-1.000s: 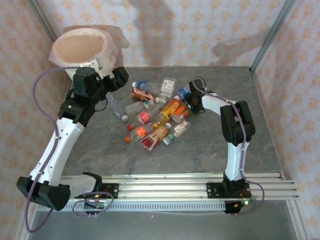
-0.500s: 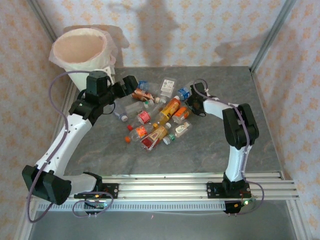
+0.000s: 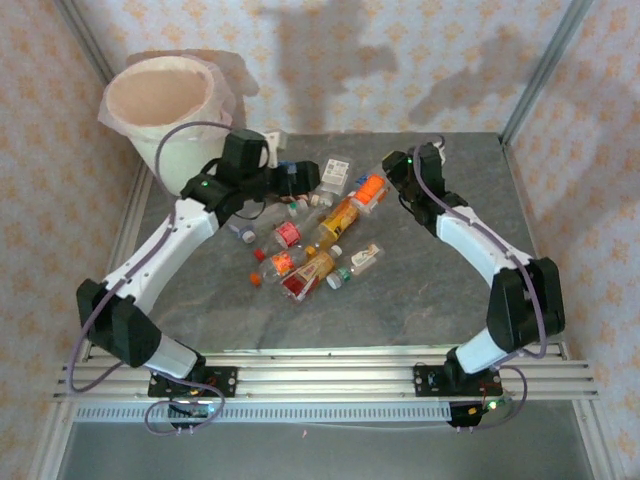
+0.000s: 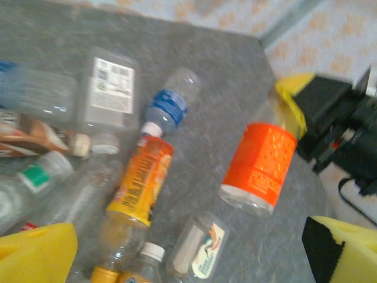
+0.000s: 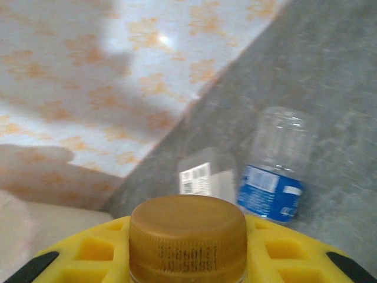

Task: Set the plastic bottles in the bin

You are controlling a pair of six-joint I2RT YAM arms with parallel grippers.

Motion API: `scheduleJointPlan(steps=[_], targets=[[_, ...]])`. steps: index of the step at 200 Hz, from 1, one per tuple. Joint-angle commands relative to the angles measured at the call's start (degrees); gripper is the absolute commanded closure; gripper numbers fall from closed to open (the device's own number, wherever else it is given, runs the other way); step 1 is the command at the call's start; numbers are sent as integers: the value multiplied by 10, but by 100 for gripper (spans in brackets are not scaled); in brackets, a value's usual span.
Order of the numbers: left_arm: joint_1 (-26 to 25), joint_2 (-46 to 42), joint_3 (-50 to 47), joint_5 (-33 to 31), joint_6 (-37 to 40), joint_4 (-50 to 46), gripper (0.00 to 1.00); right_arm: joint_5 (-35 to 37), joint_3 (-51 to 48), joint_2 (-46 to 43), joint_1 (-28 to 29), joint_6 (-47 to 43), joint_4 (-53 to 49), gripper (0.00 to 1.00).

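Loose bottles (image 3: 310, 255) are lying mid-table below the left gripper (image 3: 292, 180), fingers apart; beyond, the right gripper (image 3: 392, 178) is clamping an orange-labelled bottle (image 3: 370, 188) by its neck (body pointing leftward); the bin (image 3: 150, 140) is sitting far left, nearer the left arm.

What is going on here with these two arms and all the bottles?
Two robot arms are moving plastic bottles from a table into the white bin. The right gripper is shut on an orange-labelled bottle near its cap. The left gripper is open above the pile, holding nothing. The other bottles lie on the table.
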Motion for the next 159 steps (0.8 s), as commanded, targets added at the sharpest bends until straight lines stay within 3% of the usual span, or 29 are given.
scheduleJointPlan(steps=[1,37,79,134,159], targets=[[-33,38,51,41,58,-61,0,-37,-12,-30,23,-38,53,74],[-80,110,108,100,90,-87,0,-55,-2,-60,59,-97,52,74],[-106,151,150,47,113,-105,0,-93,0,-81,62,-86,70,74],[-106,158,138,117,104,-44,33,-103,-1,-94,63,-87,63,74],[-106,157,133,113,99,-36,39,-104,-2,-94,64,-90,60,73]])
